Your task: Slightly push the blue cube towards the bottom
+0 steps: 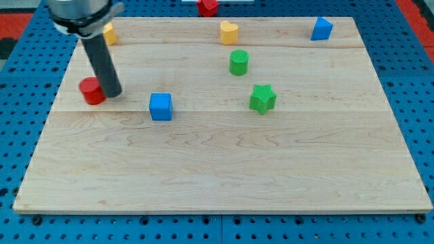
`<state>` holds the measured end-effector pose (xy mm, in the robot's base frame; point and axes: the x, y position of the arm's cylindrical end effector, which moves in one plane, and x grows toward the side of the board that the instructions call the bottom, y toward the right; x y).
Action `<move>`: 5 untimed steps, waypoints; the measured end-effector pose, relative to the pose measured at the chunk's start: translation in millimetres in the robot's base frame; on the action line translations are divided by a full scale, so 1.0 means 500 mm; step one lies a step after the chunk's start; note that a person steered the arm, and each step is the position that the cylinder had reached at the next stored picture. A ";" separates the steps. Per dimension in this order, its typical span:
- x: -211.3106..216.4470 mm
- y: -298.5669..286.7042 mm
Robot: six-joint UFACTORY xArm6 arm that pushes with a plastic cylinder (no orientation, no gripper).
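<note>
Our blue cube (161,106) sits square left of the board's centre. Our tip (112,93), clawless, touches a red cylinder (91,91) by the left edge. We count two blues, greens, yellows, reds.

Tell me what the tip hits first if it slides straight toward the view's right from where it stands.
Probably the blue cube. My tip stands beside the red block, and the cube lies to its right, slightly nearer the view's bottom, so it may only clip the cube's upper edge or miss.
</note>
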<state>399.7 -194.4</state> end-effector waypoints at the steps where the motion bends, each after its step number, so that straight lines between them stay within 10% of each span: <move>1: -0.007 0.046; 5: 0.141 0.199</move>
